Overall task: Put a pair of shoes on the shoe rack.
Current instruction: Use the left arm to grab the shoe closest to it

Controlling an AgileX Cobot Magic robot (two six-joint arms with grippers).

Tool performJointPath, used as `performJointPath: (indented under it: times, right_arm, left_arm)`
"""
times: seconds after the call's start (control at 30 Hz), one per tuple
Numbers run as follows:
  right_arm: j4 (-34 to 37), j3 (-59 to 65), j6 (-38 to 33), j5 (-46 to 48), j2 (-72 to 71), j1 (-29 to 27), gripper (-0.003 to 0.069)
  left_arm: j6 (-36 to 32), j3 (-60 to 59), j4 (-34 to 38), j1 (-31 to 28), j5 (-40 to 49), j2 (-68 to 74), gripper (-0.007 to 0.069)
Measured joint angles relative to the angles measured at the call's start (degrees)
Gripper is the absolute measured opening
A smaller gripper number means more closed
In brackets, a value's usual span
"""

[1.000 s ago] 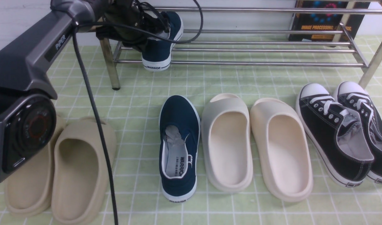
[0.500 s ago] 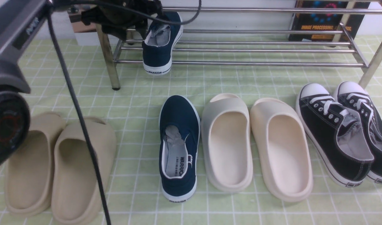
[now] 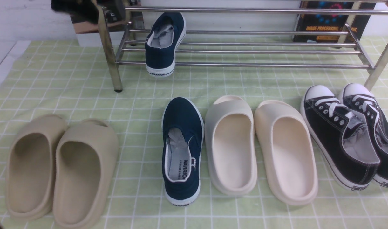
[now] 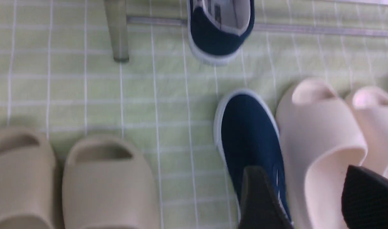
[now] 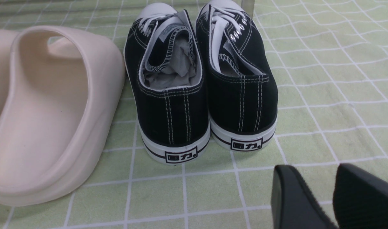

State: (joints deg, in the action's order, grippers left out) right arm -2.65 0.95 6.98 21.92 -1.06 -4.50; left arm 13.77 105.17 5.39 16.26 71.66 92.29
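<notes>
One navy-blue WARRIOR slip-on sneaker [image 3: 160,58] sits on the lower tier of the chrome shoe rack [image 3: 254,66], near its left end, heel overhanging the front bar and toe pointing back. Its mate, the other navy slip-on [image 3: 182,108], lies on the checked cloth in front of the rack, toe toward it, close against a cream foam slide [image 3: 232,187]. The left claw [image 4: 303,197] stands open with nothing between its fingers; the right claw [image 5: 317,190] is parted and empty too, near the heels of the black lace-up sneakers [image 5: 173,127]. The step in hand, I judge, is fetching the second slip-on, with half the job done. To do it well, bring the left claw over the slip-on's heel end, line up its fingers with the collar, and close gently so that the canvas is not crushed. Keep the outer finger from catching the slide beside it. Lift straight up before moving forward, clear the front bar, and set it parallel to its mate, far enough in for the sole to bear on several bars.
</notes>
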Motion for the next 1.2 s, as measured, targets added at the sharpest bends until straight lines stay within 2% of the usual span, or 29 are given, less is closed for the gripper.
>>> performJointPath:
  times: [0.07, 0.2, 0.3, 0.37, 0.53, 0.67, 1.0, 1.2]
  right_arm:
    - [0.00, 0.00, 0.00, 0.00, 0.00, 0.00, 0.0239]
    - [0.00, 0.00, 0.00, 0.00, 0.00, 0.00, 0.0239]
    - [0.00, 0.00, 0.00, 0.00, 0.00, 0.00, 0.0239]
    - [0.00, 0.00, 0.00, 0.00, 0.00, 0.00, 0.0239]
    - [0.00, 0.00, 0.00, 0.00, 0.00, 0.00, 0.0239]
    - [0.00, 0.00, 0.00, 0.00, 0.00, 0.00, 0.0239]
    - [0.00, 0.00, 0.00, 0.00, 0.00, 0.00, 0.0239]
    - [0.00, 0.00, 0.00, 0.00, 0.00, 0.00, 0.0239]
  left_arm:
    - [-0.49, -12.63, 0.30, 2.32, -0.11, -3.76, 0.0348]
    - [0.05, -28.44, 0.87, 6.52, -3.29, -5.62, 0.0327]
    - [1.99, -35.55, 1.15, 9.70, -9.10, -5.39, 0.0314]
    - [3.70, -40.11, 1.84, 12.17, -16.17, -4.68, 0.0309]
    - [4.18, -41.20, 3.52, 13.96, -24.18, -2.39, 0.0308]
    - [4.35, -41.20, 3.63, 13.96, -27.36, 0.30, 0.0308]
    - [5.76, -41.20, 3.63, 13.96, -29.29, 6.31, 0.0308]
    - [5.90, -41.20, 3.23, 13.96, -30.27, 7.13, 0.0228]
